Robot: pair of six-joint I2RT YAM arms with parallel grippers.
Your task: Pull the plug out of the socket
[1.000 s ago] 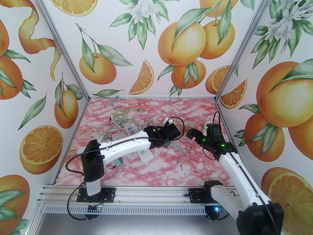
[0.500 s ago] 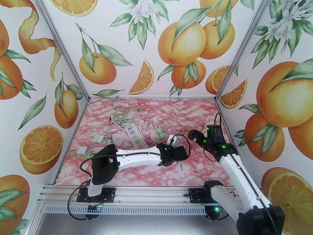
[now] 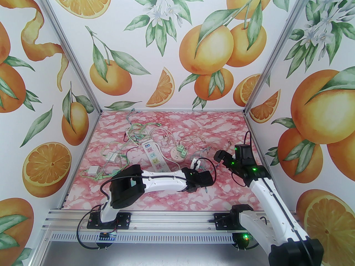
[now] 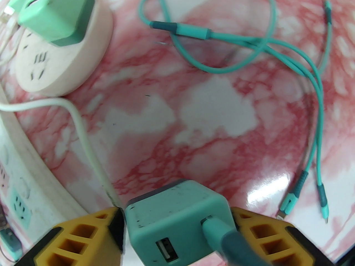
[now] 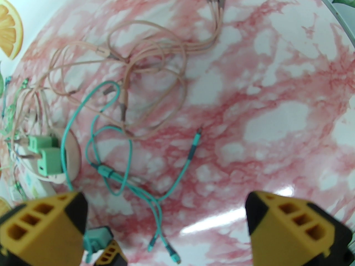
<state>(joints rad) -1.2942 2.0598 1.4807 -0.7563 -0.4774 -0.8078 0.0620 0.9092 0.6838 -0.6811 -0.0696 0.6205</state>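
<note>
My left gripper [image 4: 177, 231] has its yellow fingers pressed against both sides of a teal USB charger plug [image 4: 172, 220], low over the table, with a teal cable [image 4: 249, 43] running from it. In the top view this gripper [image 3: 196, 163] sits right of the white power strip [image 3: 154, 156]. A round white socket [image 4: 55, 65] lies beyond it on the left, with a green plug [image 4: 58, 12] seated in it. The same socket [image 3: 177, 154] lies between the strip and the gripper. My right gripper [image 3: 222, 155] hovers open to the right, its fingers [image 5: 291, 226] wide apart with nothing between them.
A tangle of pink cables [image 5: 144, 65] lies beyond the teal cable [image 5: 124, 176]. Green wires [image 3: 136, 132] pile up at the back left, near two small white adapters [image 3: 111, 156] [image 3: 93, 170]. Printed walls close in the left, back and right sides.
My left arm swung right and toward the near edge, carrying the teal plug away from the power strip. More of the strip and the round socket came into view. The right gripper drifted slightly right.
</note>
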